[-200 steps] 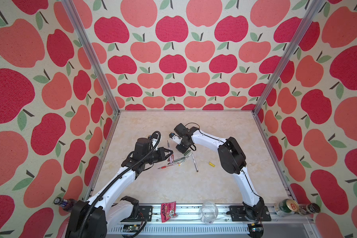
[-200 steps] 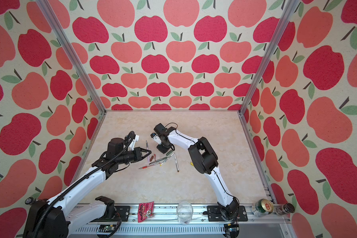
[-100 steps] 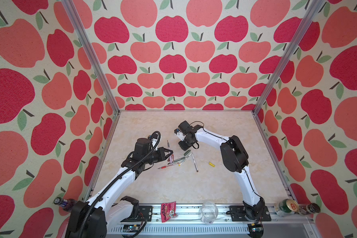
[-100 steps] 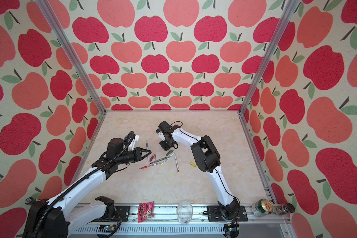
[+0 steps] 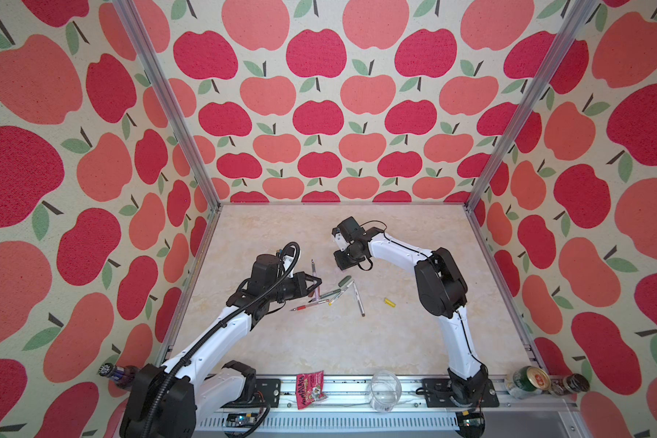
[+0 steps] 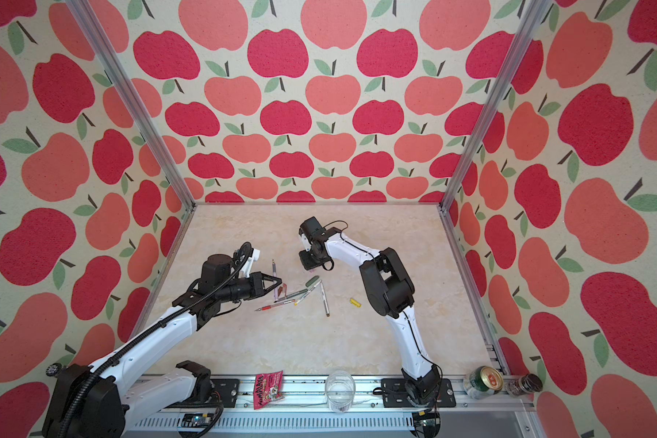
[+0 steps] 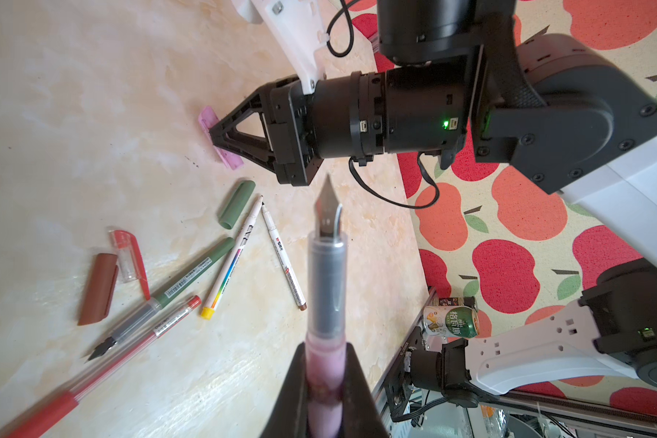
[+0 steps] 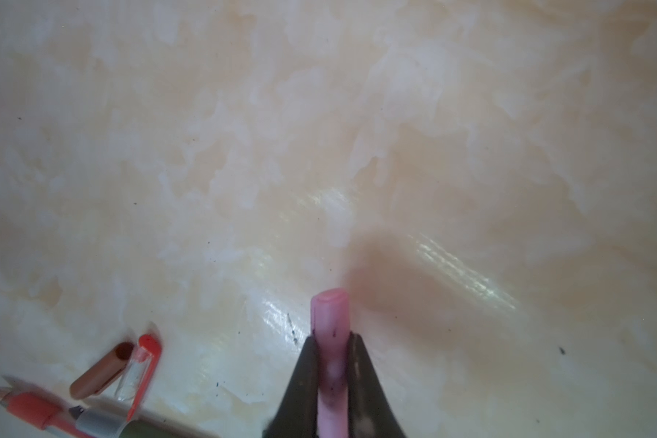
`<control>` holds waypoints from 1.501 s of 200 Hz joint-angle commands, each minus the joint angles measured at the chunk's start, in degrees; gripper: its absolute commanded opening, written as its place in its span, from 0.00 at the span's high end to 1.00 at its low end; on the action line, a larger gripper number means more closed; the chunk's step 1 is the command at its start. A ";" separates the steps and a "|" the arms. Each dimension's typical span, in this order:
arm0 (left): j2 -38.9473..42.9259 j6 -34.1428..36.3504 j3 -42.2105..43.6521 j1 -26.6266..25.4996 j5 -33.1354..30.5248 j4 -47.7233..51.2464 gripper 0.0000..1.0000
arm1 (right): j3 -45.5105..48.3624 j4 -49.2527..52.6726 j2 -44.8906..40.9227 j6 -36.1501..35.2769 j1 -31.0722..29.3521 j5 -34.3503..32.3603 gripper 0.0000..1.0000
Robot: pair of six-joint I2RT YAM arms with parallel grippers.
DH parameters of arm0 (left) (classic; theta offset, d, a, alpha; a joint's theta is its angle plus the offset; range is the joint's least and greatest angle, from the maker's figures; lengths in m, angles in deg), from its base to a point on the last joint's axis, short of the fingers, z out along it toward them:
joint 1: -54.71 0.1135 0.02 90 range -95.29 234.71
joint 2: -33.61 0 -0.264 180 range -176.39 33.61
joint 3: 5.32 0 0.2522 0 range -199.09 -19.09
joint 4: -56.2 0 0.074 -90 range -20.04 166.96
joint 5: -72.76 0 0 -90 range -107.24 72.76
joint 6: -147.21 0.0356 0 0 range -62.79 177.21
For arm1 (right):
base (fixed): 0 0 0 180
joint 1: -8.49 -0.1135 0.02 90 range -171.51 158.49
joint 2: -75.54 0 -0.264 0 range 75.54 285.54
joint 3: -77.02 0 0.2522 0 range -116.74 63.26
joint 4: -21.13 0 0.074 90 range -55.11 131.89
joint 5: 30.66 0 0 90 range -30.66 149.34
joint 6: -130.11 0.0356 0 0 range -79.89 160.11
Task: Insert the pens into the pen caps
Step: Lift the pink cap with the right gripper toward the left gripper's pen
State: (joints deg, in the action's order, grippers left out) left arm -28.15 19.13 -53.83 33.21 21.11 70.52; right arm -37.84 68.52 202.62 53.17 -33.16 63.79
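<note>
My left claw [image 7: 325, 349] grips the slim lilac-pink plastic pen [image 7: 326, 284] by its barrel; my right claw [image 8: 334, 339] pinches the stubby lilac plastic cap [image 8: 329, 311] mid-length, probably light and slick.

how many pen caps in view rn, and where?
5: lilac cap pinched in the right gripper; green cap by the tips of the white pens; red cap and brown cap side by side; yellow cap alone, nearer the right arm. No others visible.

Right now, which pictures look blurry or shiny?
Right wrist view: soft all over, glare streaks on the table beside the pink cap. Left wrist view: the pink pen up close and near end of the red pen blurred, green cap sharp. Both top views: crisp, evenly lit.
</note>
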 commanded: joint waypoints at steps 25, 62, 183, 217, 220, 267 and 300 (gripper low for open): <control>-2.16 1.10 -0.47 -1.12 -0.82 -0.64 1.00 | 3.33 -3.32 -5.09 2.85 0.77 0.53 0.94; -4.99 1.70 -1.33 -2.40 -0.40 -0.97 1.00 | 5.68 -5.77 -8.77 4.84 1.47 0.80 0.96; -17.59 -1.51 -5.09 -8.00 -1.08 -15.18 1.00 | 17.22 -18.13 -25.97 17.44 3.14 7.00 0.95; -20.04 -2.10 -6.86 -8.86 -0.99 -17.94 1.00 | 19.28 -20.10 -27.84 19.54 3.16 8.58 0.95; -20.30 -2.15 -6.96 -9.01 -0.95 -18.12 1.00 | 19.49 -20.20 -28.01 19.69 3.11 8.68 0.95; -22.44 -2.34 -8.49 -9.96 -0.91 -19.51 1.00 | 21.45 -22.24 -29.74 21.80 3.23 10.35 0.95; -23.06 -2.53 -8.68 -10.32 -1.20 -20.25 1.00 | 22.59 -23.55 -30.66 23.15 3.24 11.36 0.95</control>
State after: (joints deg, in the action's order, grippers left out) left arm -50.22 17.20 -60.71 23.16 20.61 52.53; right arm -16.44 47.25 174.45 74.21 -30.32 73.31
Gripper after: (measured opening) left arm 0.133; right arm 0.144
